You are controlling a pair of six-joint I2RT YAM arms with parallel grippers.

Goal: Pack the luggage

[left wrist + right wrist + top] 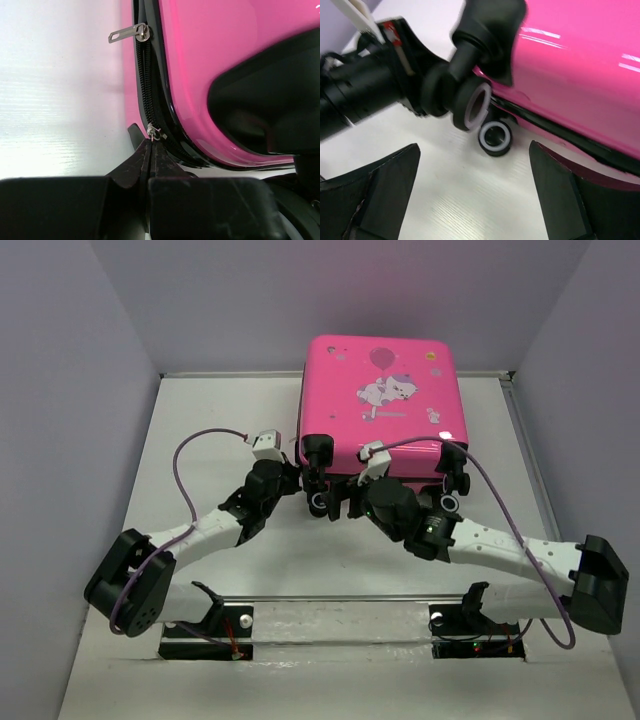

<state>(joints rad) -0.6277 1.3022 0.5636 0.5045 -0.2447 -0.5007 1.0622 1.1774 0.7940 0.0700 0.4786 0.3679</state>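
Observation:
The luggage [380, 390], a hot-pink hard-shell suitcase with a cartoon print, lies flat and closed at the back of the table. My left gripper [297, 478] is at its near-left corner. In the left wrist view that gripper [150, 141] is shut, with the small metal zipper pull [153, 132] pinched at its tips on the black zipper track [148, 75]. A second zipper pull [129, 34] sticks out farther along the track. My right gripper [475, 146] is open over bare table, just short of a small black wheel [495, 137], with nothing between its fingers.
A larger caster wheel [470, 105] on its black housing hangs beside the small one. The left arm's wrist [360, 90] is close on the right gripper's left. Grey walls enclose the white table [200, 440] on three sides.

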